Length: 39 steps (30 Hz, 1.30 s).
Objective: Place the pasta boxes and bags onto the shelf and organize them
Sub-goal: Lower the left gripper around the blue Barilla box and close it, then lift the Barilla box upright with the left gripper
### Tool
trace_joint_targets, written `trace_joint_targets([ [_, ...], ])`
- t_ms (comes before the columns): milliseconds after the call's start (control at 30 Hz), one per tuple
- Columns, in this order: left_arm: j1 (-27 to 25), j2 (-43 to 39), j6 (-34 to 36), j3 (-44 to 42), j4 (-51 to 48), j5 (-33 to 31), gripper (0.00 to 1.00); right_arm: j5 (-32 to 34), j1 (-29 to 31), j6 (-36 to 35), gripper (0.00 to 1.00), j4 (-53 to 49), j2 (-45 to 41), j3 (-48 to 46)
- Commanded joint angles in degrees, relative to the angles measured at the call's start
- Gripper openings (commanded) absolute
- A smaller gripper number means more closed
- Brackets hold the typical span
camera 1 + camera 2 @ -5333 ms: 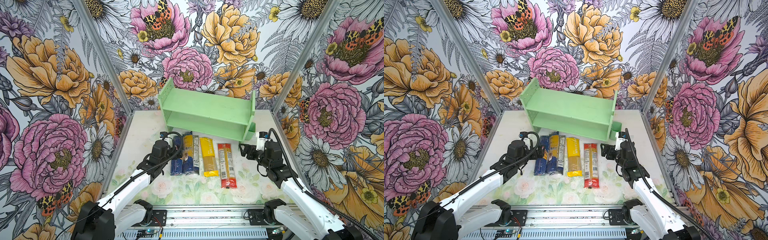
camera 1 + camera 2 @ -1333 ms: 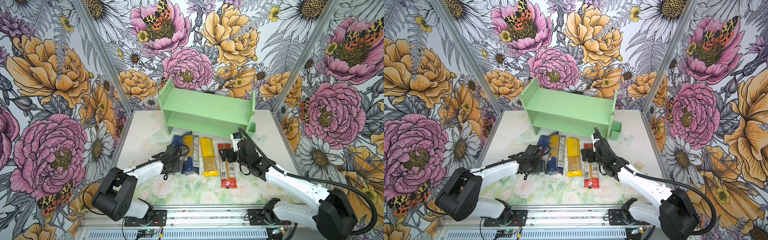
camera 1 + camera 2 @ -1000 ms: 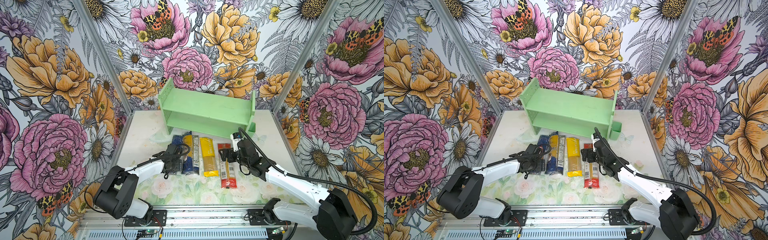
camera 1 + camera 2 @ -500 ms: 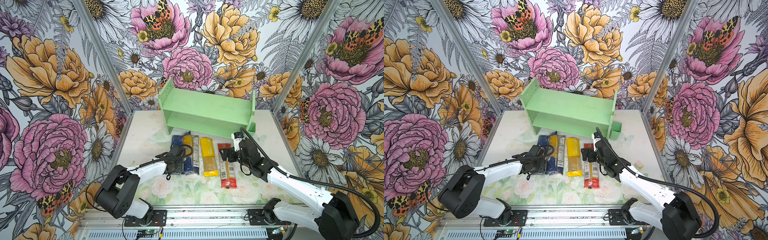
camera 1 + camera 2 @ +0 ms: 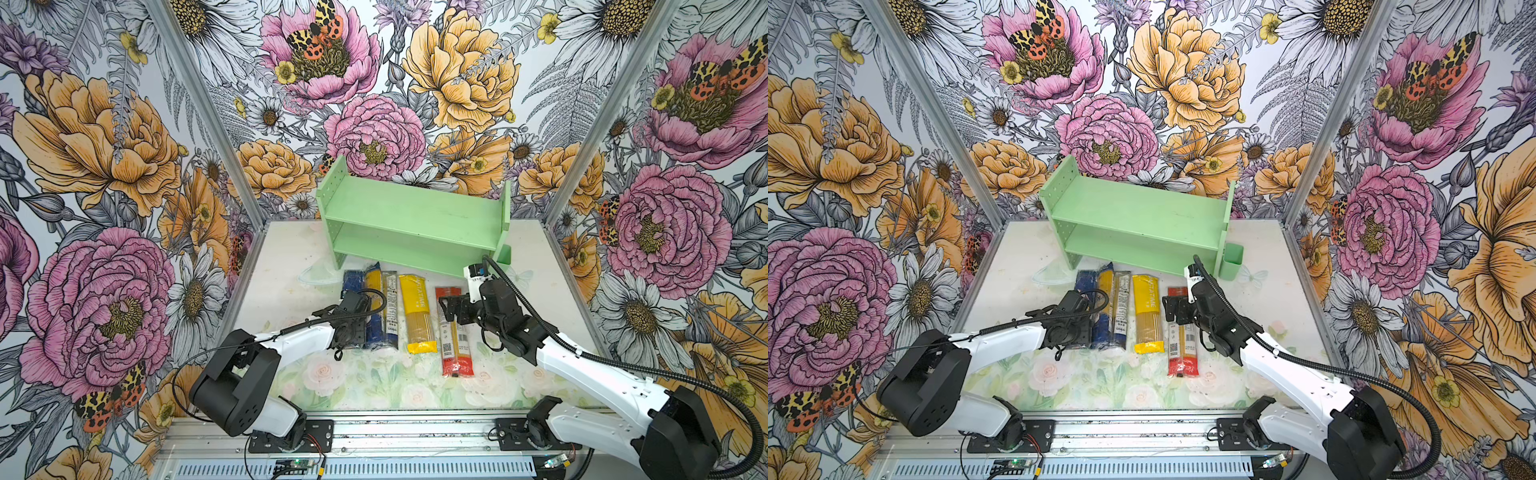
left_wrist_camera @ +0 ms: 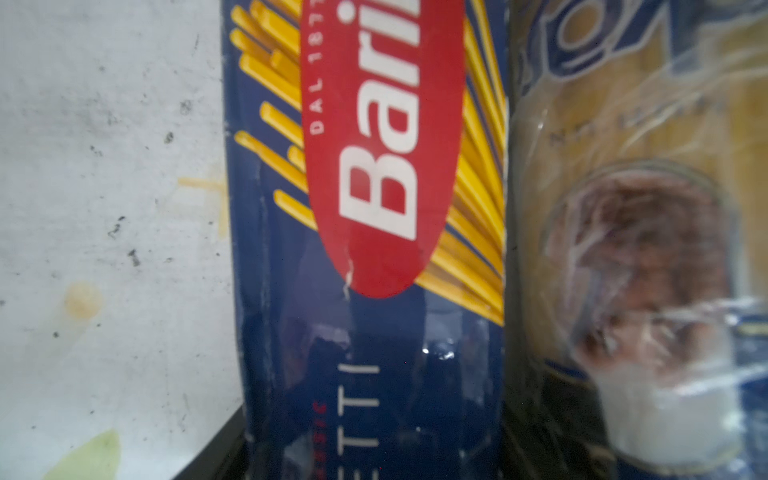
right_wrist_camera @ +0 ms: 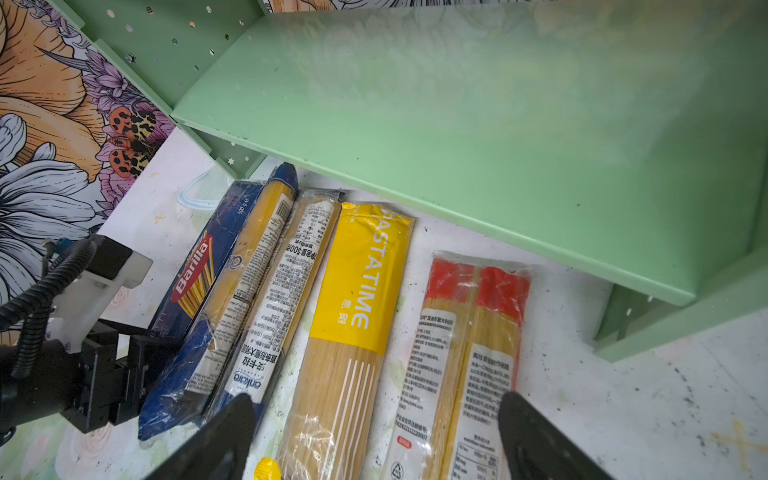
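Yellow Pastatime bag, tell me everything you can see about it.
The yellow Pastatime bag is a long, glossy plastic pack: the half nearer the green shelf is opaque yellow with white lettering, the other half clear, showing spaghetti behind white stripes, ending in a yellow seal. It lies flat on the table, pointing at the shelf, between a white-labelled clear bag and a red-ended bag, with a gap to the latter.

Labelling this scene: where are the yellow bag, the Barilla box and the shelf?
yellow bag (image 5: 414,295): a top view, its yellow label.
Barilla box (image 6: 382,166): left wrist view, its red logo.
shelf (image 5: 1138,214): a top view, its upper board.
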Motion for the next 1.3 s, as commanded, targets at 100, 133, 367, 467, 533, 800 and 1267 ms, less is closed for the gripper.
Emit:
trace_joint_targets([
  [100, -0.03, 0.14, -1.45, -1.59, -1.48, 3.71, 0.40, 0.48, 0.40, -0.70, 0.93, 1.56, -1.70, -1.00],
  [133, 0.00, -0.29, -1.48, -1.61, -1.50, 3.83, 0.38, 0.55, 0.38, -0.71, 0.93, 1.57, -1.80, -1.08],
  [367, 1.27, -4.62, -0.88, -1.38, -3.14, 5.65, 0.22, 0.61, 0.38, -0.70, 0.93, 1.57, -2.43, -1.40],
  [467, 2.56, -7.26, -0.85, -1.57, -3.63, 7.33, 0.17, 0.57, 0.35, -0.66, 0.93, 1.62, -2.29, -1.45],
  [533, 3.47, -9.22, -0.78, -1.72, -3.85, 8.59, 0.14, 0.56, 0.29, -0.66, 0.93, 1.56, -2.34, -1.45],
  [800, 6.94, -18.07, -1.52, -2.38, -5.30, 13.19, 0.05, 0.28, 0.32, -0.62, 0.93, 1.57, -2.18, -1.45],
  [1267, 13.89, -31.55, -4.09, -2.89, -7.46, 26.57, 0.04, -0.21, 0.26, -0.31, 0.93, 1.64, -1.63, -1.19],
])
